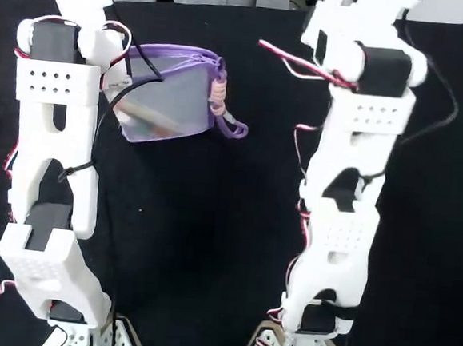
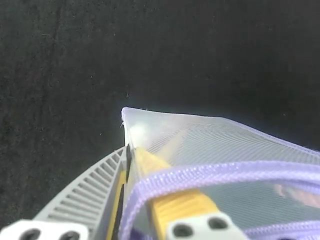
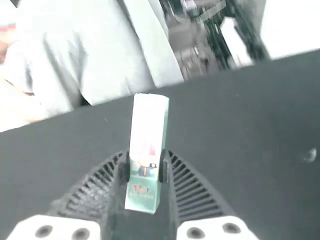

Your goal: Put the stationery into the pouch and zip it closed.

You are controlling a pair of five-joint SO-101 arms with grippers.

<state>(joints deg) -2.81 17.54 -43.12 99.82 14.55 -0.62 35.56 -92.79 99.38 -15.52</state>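
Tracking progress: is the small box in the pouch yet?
Out: the box is clamped in the right gripper, table behind it.

The clear mesh pouch [image 1: 169, 104] has purple trim, the box [image 3: 147, 140] is white and green, the table [image 1: 210, 243] black

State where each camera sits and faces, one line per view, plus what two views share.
High view: fixed above the table, looking down; both arms show, the left arm at the pouch.
Left wrist view: on the left arm's wrist, looking along the left end effector, shut on the pouch's edge.
Right wrist view: on the right arm's wrist, facing across the table toward its far edge; the right end effector grips a small box.
Shared: high and left wrist views both show the pouch.
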